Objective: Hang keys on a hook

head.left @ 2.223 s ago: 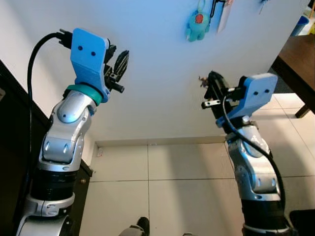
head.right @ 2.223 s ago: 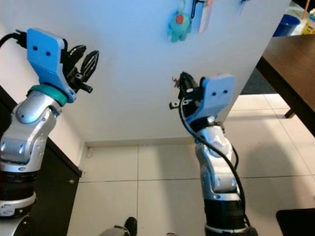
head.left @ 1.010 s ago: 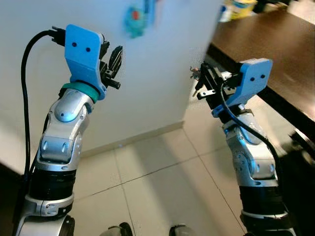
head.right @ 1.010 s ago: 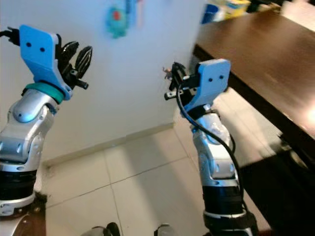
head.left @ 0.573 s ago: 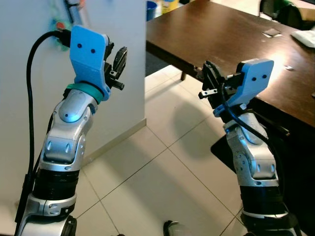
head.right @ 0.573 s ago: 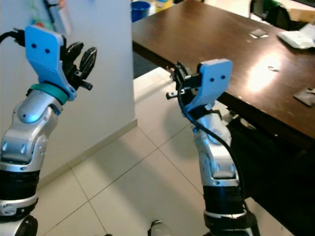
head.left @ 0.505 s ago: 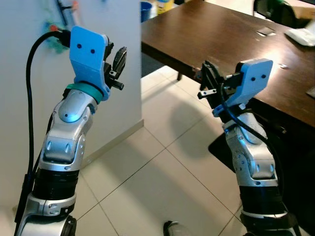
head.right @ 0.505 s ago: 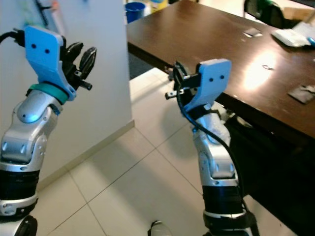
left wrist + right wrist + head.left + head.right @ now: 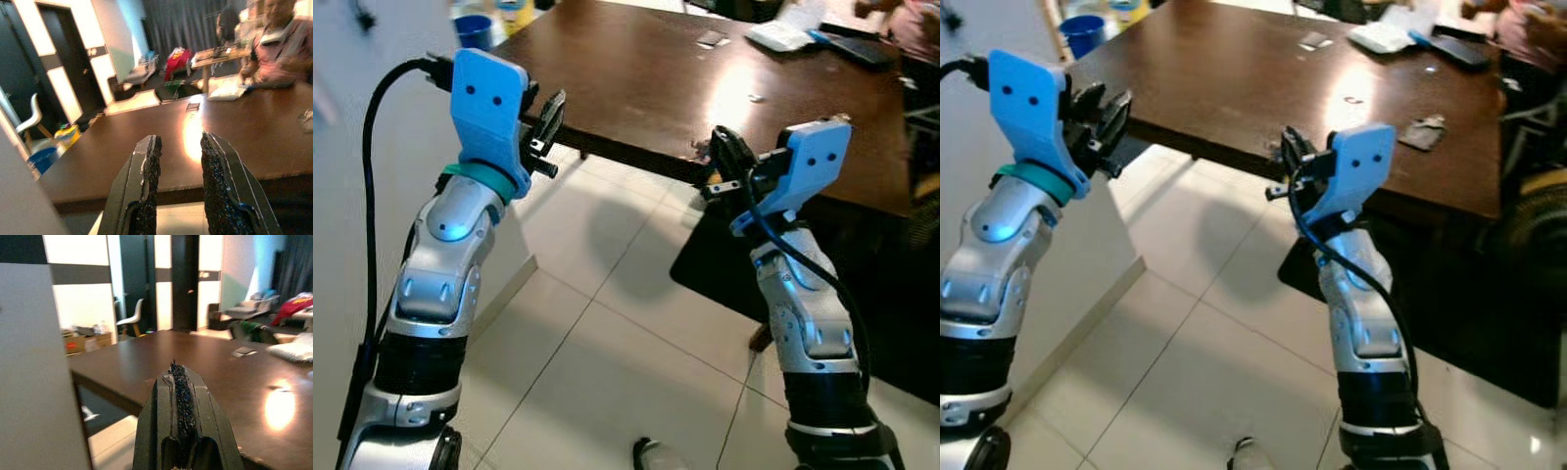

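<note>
Both arms are raised in front of me. My left gripper (image 9: pixel 551 110) is open with nothing between its fingers (image 9: pixel 146 161), and it points over a dark brown table (image 9: pixel 626 69). My right gripper (image 9: pixel 717 149) is shut, its fingers (image 9: pixel 177 382) pressed together, higher than the table's near edge. It holds a small thing at its fingertips. A small shiny item (image 9: pixel 1355 99) lies on the table by a bright glare; it is too small to tell what it is. A dark flat item (image 9: pixel 1417 132) lies further right.
A white wall corner (image 9: pixel 1087 245) stands at my left over the tiled floor (image 9: pixel 607 362). A dark mat (image 9: pixel 724 264) lies under the table. A blue bin (image 9: pixel 470 29), white papers (image 9: pixel 781 34) and a dark remote (image 9: pixel 857 49) sit at the far side. A person (image 9: pixel 281 44) sits there.
The whole view has swung right, from the white wall with its hanging things to the brown table. Both arms keep the same raised pose, and neither gripper's state has changed.
</note>
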